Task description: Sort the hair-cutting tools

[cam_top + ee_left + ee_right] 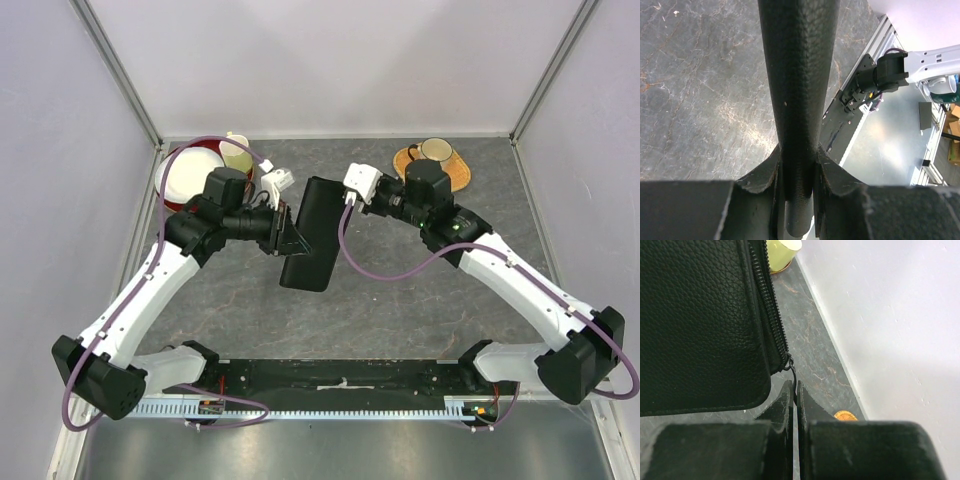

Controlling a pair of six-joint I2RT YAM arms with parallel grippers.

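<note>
1. Clamping the left edge of the black zip case (312, 232), the left gripper (799, 165) braces it so the zip can be drawn against a fixed body.
2. The right gripper (794, 392) is pinched tight on the zipper pull (792, 372) at the case's far right corner. The zip (767, 305) looks closed along the run that shows.
3. Both arms reach in from the near edge, forearms angled inward. The wrists face each other across the case, left gripper level with its middle, right gripper at its far end.
4. The scissors and combs show in no view; they are probably inside the case.
</note>
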